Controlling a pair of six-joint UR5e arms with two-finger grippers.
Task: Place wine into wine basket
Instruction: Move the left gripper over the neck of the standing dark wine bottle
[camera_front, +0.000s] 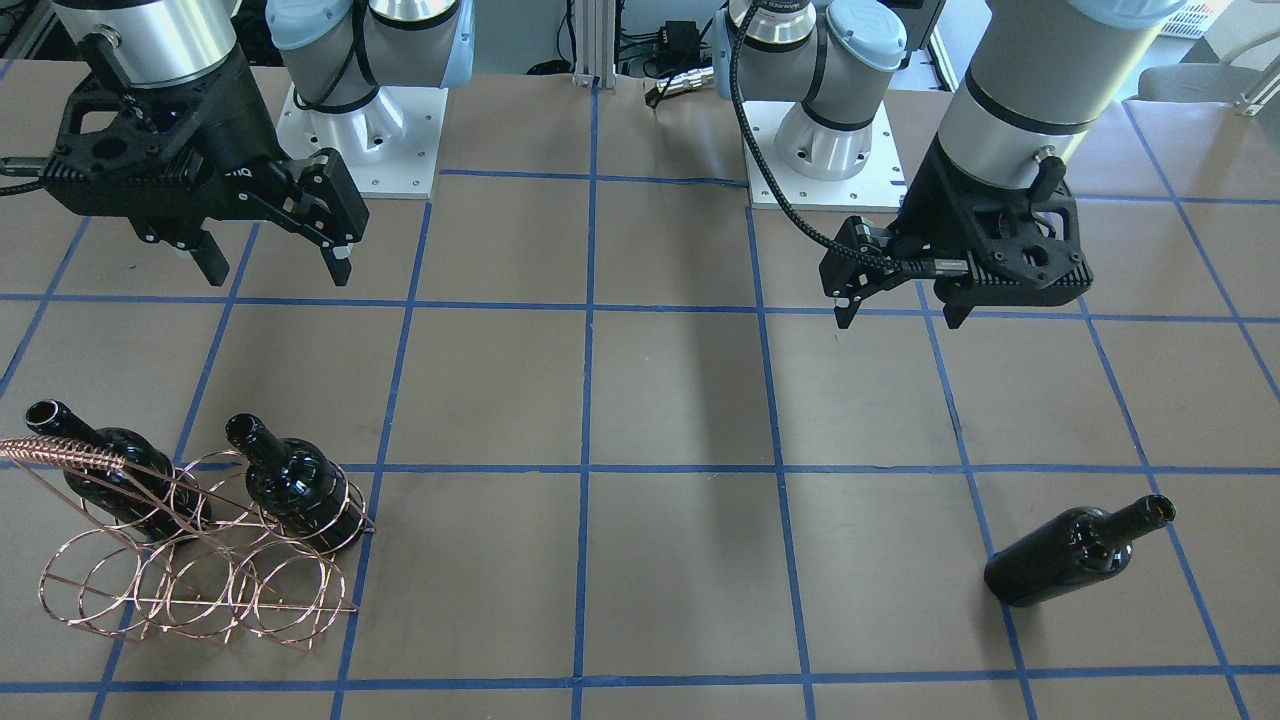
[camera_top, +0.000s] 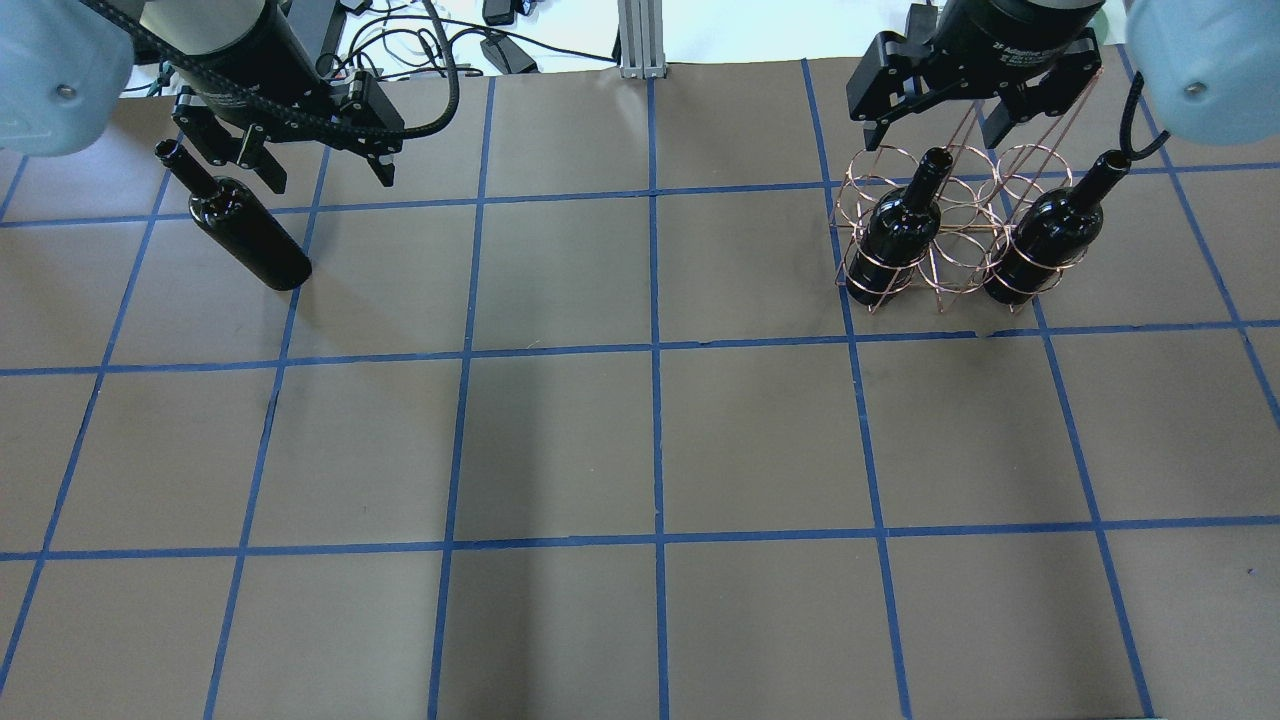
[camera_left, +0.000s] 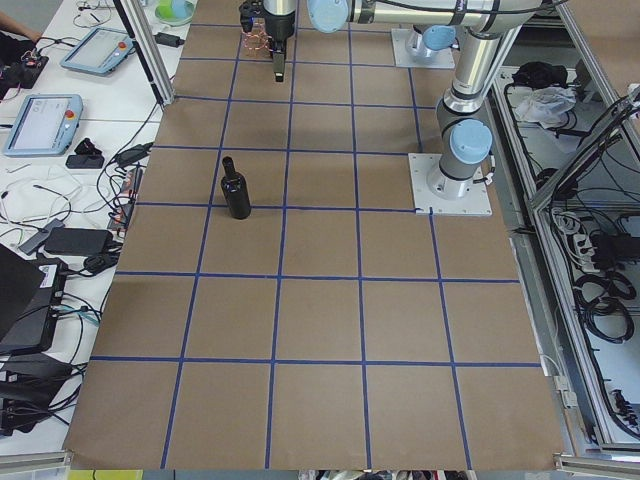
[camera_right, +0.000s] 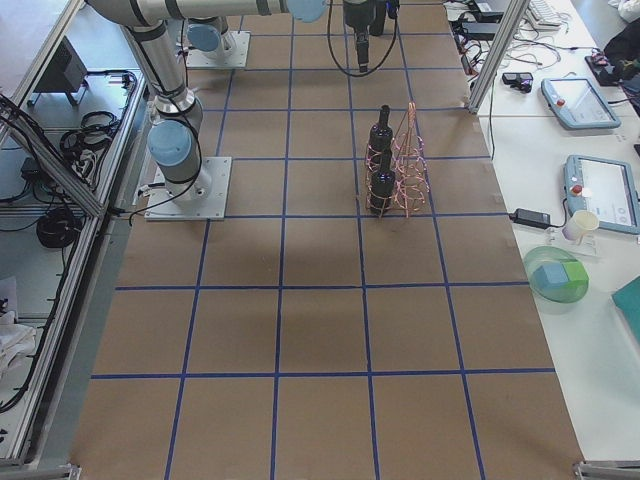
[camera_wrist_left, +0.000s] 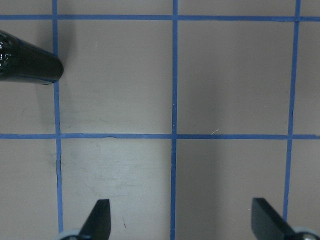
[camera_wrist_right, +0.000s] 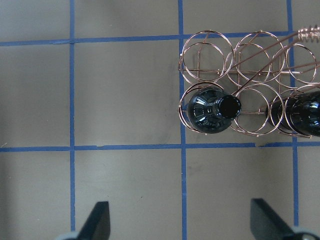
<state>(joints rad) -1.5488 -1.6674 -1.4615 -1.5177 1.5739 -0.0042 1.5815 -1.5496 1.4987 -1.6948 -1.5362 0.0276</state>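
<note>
So, the wine (camera_front: 1070, 555) stands upright on the table (camera_front: 680, 400) on my left side, well apart from the basket (camera_front: 70, 455). The basket sits far over on my right with two other bottles (camera_front: 300, 490) already upright in it. My left gripper (camera_front: 898, 315) hangs above the table near the wine, released, jaws wide, with nothing between them. In its wrist view the wine sits off at the upper left corner, not between the fingers. My right gripper (camera_front: 277, 272) hovers near the basket, likewise spread and empty.

As I judge it, the step in hand is the pick with my left. To do it well I should shift over until the wine is centred between the jaws. Then I should come down past the narrow neck and close on the wide body, where the glossy glass gives the most to hold. I should squeeze firmly and lift straight, since an off-centre touch could tip it.
</note>
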